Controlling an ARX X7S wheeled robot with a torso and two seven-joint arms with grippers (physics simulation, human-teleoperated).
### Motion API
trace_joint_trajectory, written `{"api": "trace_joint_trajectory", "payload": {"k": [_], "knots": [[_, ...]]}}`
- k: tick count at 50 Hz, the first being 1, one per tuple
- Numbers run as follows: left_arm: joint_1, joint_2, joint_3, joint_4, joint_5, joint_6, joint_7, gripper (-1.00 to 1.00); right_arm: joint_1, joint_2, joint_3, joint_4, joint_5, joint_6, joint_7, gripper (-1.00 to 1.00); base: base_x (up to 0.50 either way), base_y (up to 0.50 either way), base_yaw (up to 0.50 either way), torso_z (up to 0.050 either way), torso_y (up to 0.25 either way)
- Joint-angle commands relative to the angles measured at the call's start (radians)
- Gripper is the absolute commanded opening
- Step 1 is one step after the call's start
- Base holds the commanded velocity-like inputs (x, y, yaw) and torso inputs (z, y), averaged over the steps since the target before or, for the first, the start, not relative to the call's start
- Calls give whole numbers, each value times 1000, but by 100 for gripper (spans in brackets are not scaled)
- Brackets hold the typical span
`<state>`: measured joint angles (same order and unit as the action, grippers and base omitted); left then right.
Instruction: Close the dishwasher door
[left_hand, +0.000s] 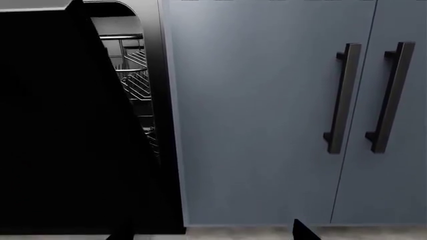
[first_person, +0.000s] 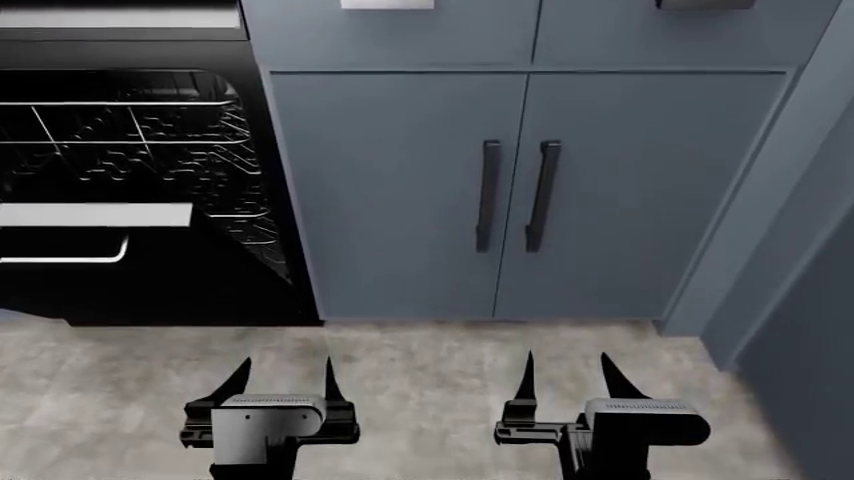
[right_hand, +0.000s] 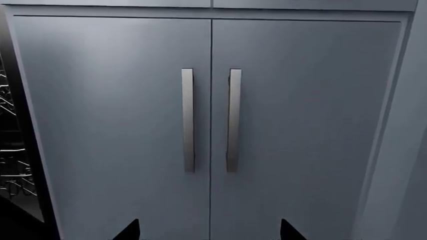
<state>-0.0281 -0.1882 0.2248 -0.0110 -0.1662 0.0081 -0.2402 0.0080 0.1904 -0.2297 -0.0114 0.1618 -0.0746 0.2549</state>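
The dishwasher door (first_person: 94, 285) is a glossy black panel with a silver top strip and a thin silver bar handle (first_person: 60, 258). It hangs partly open at the far left, with wire racks (first_person: 147, 130) showing behind it. It fills the left wrist view's side as a black slanted panel (left_hand: 53, 125). My left gripper (first_person: 287, 372) is open and empty above the floor, to the right of the door and apart from it. My right gripper (first_person: 567, 370) is open and empty in front of the cabinet doors. Both also show open in their wrist views: left (left_hand: 210, 235), right (right_hand: 210, 231).
Two grey-blue cabinet doors (first_person: 400, 190) with black vertical handles (first_person: 489, 195) stand right of the dishwasher; they also show in the right wrist view (right_hand: 113, 115). Drawer fronts (first_person: 387, 30) sit above. A grey-blue side panel (first_person: 787, 220) closes the right. Grey floor (first_person: 427, 350) lies below.
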Motion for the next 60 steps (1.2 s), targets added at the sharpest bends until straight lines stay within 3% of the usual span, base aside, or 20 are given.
{"api": "trace_joint_trajectory", "payload": {"k": [1, 60], "knots": [[-1, -5, 6, 2, -5, 1, -4, 100, 1, 5, -5, -1, 4, -1, 5, 100, 0, 0, 0, -50, 0], [-2, -26, 30, 4, -28, 14, -28, 100, 3, 26, -34, -4, 22, -17, 29, 100, 0, 0, 0, -50, 0]]}}
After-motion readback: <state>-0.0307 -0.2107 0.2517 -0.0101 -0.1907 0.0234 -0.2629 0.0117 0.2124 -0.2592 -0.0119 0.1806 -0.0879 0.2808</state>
